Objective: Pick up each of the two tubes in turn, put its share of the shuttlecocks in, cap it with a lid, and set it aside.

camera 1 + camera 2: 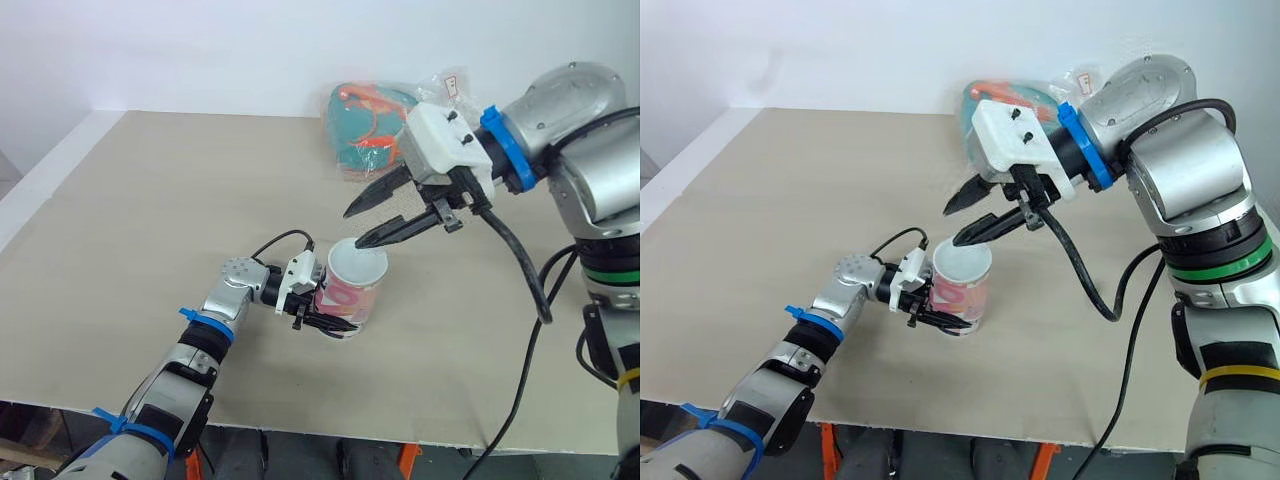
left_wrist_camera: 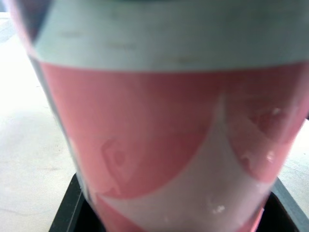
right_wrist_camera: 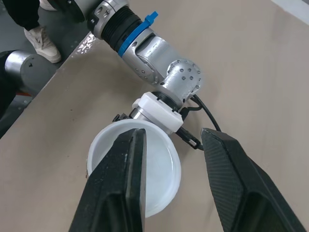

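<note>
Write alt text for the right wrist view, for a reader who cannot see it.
The right end effector, its two black fingers spread open, hovers over the white top of a tube. The left end effector holds that tube from the side on a tan table.

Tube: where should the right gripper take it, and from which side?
Probably the white upper band of the tube, from the robot's right. It stands upright, and the left gripper clamps its lower pink part from the left, leaving that band and the right side free. The open right gripper hangs just above.
</note>
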